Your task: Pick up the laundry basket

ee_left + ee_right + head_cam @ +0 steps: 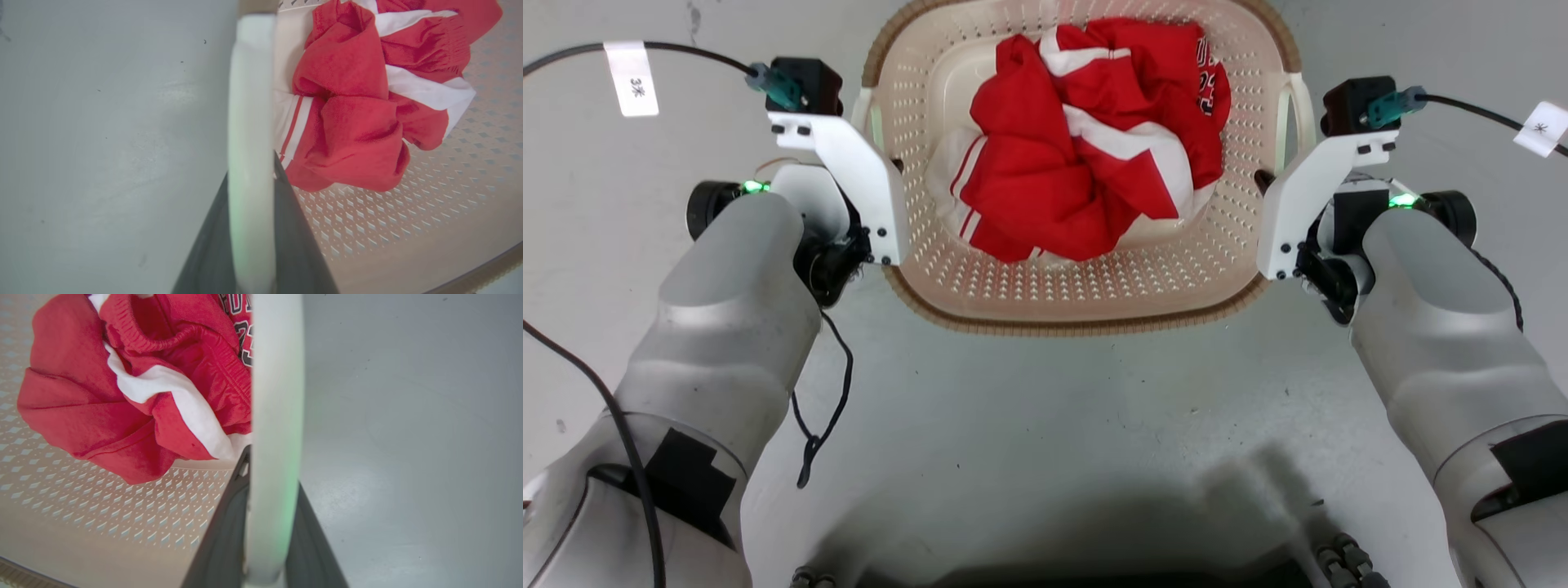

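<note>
Your basket sits at the top middle of the head view, between the two arms, its brown rim nearest you and its far end cut off by the top edge. Whether it rests on the floor or hangs just above it, you cannot tell. A crumpled red and white garment lies in the basket's bottom, with dark lettering on one fold.

Your left gripper grasps the basket by its left handle: in the left wrist view the white bar runs up between the two dark fingers, which lie tight against it on either side. Your right gripper is clamped the same way on the right handle, one finger inside the basket wall and one outside.

In the head view both wrists stand just beside the basket's sides, each with a small green light lit. A black cable dangles from the left forearm, and a white tag hangs on the lead running to the left wrist camera
</note>
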